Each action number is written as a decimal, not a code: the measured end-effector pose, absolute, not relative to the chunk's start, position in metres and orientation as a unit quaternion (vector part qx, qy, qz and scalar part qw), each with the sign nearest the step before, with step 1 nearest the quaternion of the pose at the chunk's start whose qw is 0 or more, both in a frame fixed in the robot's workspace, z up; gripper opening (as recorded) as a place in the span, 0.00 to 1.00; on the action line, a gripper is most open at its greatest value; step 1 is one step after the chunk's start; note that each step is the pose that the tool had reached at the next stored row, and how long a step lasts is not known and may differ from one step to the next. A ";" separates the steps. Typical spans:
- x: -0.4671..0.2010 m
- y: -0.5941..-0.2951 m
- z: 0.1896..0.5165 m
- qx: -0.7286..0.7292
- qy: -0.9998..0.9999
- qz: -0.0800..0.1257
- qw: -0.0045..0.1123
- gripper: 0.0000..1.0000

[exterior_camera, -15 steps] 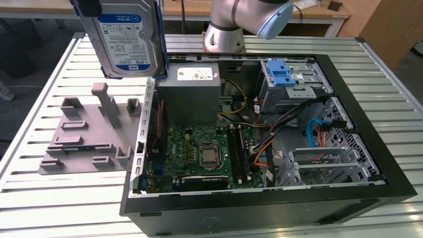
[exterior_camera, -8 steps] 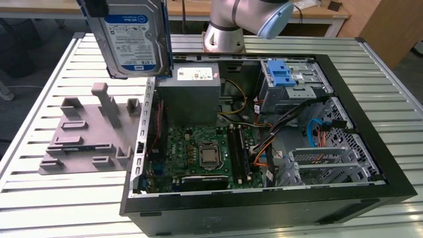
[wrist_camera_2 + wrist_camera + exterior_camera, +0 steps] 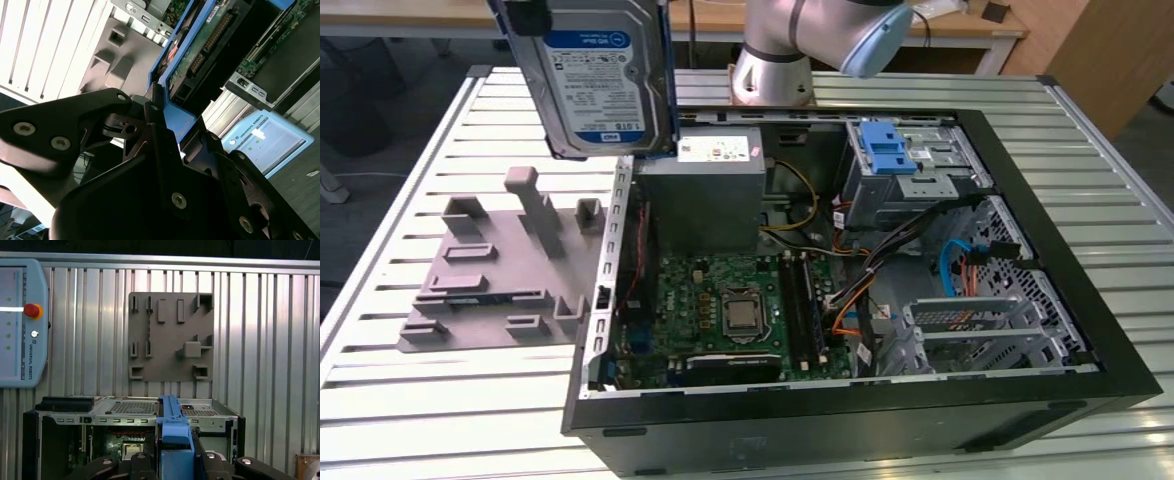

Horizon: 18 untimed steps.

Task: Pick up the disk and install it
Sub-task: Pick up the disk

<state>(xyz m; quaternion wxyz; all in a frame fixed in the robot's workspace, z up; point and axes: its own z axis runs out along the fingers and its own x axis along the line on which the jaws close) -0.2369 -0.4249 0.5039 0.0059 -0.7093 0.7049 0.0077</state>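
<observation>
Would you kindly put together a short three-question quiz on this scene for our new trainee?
1. True or false: the disk is already seated in the drive cage.
2. What lies on the table at the exterior view's left of the computer case?
A) a grey fixture board
B) a keyboard
C) a screwdriver
3. Fill in: the jaws of the gripper are shut on the blue side rail of the ____.

Key: 1 false, it is held upright in the air; 2 A; 3 disk.
</observation>
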 end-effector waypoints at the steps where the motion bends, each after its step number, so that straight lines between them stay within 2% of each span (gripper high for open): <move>1: -0.236 -0.425 0.504 -0.709 0.705 0.008 0.006 0.36; 18: -0.216 -0.425 0.503 -0.709 0.705 0.008 0.006 0.36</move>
